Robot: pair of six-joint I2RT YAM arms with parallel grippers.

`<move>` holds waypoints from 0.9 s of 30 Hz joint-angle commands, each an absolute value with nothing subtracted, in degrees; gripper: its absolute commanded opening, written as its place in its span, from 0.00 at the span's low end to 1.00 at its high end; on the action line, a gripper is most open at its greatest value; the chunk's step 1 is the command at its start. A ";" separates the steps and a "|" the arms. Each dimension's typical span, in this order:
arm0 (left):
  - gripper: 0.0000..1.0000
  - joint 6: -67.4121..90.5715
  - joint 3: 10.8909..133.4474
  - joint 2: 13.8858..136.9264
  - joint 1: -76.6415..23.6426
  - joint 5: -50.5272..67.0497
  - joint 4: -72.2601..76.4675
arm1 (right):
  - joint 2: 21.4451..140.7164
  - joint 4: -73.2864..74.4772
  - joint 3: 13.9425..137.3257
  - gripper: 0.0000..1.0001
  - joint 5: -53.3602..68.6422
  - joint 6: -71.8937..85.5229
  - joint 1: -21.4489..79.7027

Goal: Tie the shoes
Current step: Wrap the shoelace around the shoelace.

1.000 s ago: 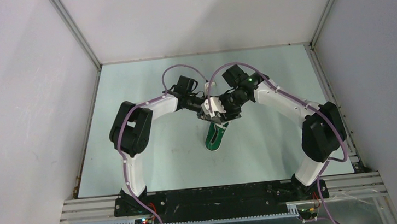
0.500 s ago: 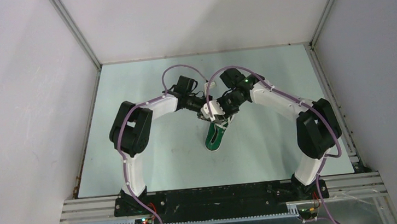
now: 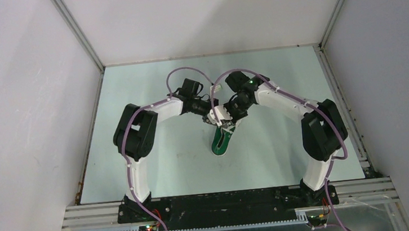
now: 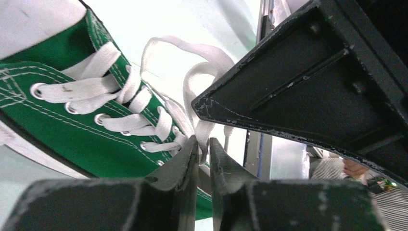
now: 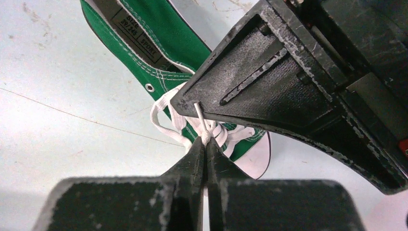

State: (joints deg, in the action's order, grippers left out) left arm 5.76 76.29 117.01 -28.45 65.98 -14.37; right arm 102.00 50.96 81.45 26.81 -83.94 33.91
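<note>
- Top view: the green sneaker (image 3: 219,143) lies near the middle of the table (image 3: 152,162). Its far end is hidden under the left gripper (image 3: 214,116) and the right gripper (image 3: 227,120), which meet above it.
- Top view: jaws and laces are too small to read here.
- Left wrist view: the sneaker is cut off at the left edge. The white laces (image 4: 159,122) cross the eyelets, and one strand runs into the narrow gap between the left gripper's fingers. Whether it is pinched or loose cannot be told.
- Left wrist view: the right gripper's black finger covers the upper right and hides part of a lace loop.
- Right wrist view: the right gripper's jaws are closed tight on a lace strand just above the eyelets.
- Right wrist view: the left gripper's finger blocks the right side, with only a sliver of white toe cap (image 5: 257,154) showing.
</note>
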 commanded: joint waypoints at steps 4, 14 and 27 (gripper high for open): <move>0.29 3.56 70.45 110.46 -28.03 62.34 -5.69 | 104.79 54.99 88.60 0.00 27.30 -78.30 32.67; 0.34 10.73 64.88 107.00 -29.27 57.64 9.92 | 108.33 58.90 95.58 0.00 29.14 -71.49 30.54; 0.39 10.29 63.09 106.51 -31.89 52.88 13.95 | 109.42 60.56 96.50 0.00 29.73 -67.40 29.85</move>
State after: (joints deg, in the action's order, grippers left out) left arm 11.60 63.18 109.38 -30.59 54.26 11.77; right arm 108.97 59.40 94.24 28.29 -69.67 29.95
